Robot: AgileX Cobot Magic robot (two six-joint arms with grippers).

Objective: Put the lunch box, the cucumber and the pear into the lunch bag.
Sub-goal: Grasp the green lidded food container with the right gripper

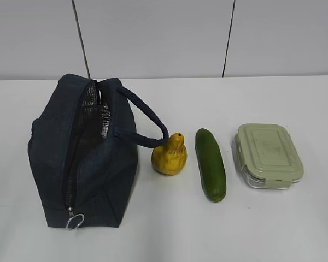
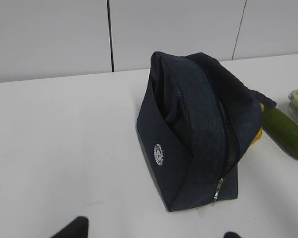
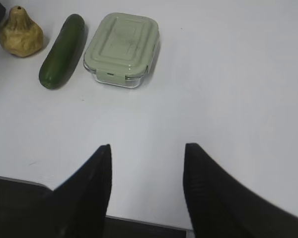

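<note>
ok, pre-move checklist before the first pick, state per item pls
1. Lunch bag unzipped: ok, foil lining shows through the gap, though it gapes only narrowly.
2. Pear, cucumber, lunch box on the table, outside the bag: ok.
3. Items spaced for a grasp: ok for cucumber and lunch box; pear sits against the bag's handle, tighter.
4. Lunch box lid seated: ok, flat on the container.
5. Right gripper open and empty: ok.
6. Left gripper open and empty: ok; only the fingertips show, set apart, nothing between them.
</note>
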